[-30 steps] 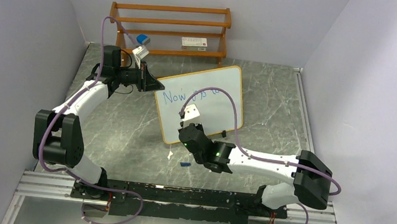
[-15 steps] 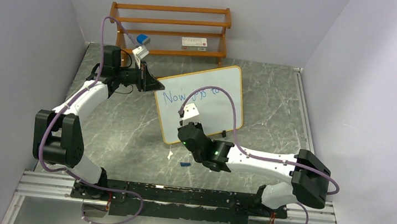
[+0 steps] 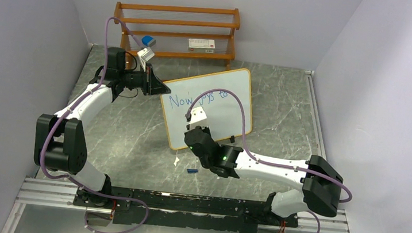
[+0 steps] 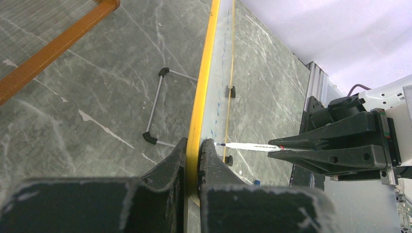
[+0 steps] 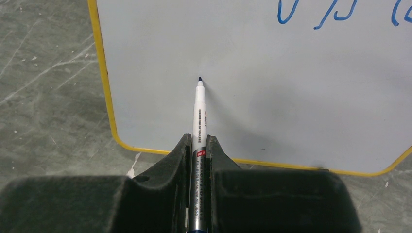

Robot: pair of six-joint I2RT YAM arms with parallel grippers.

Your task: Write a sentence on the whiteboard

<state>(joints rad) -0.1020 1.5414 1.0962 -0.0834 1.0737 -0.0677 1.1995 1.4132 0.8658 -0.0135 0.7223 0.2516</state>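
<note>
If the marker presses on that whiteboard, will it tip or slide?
Probably tippy alone: the whiteboard stands propped on a thin wire prop. The left gripper clamped on its frame likely steadies it. It looks stiff, so the marker should hardly flex it.

The whiteboard point(image 5: 291, 97) is plain white inside a yellow-orange frame, and the sentence point(image 3: 185, 100) on it is thin blue lettering. The marker point(image 5: 199, 114) has a white barrel with small red and black print and a dark tip. The left hand point(image 4: 194, 145) and the right hand point(image 5: 198, 141) are matte black. The bench point(image 3: 285, 107) has a grey-green marbled pattern with pale veins. The shelf rack point(image 3: 176, 29) is orange-brown wood, and the cables point(image 3: 244, 112) are purple.
</note>
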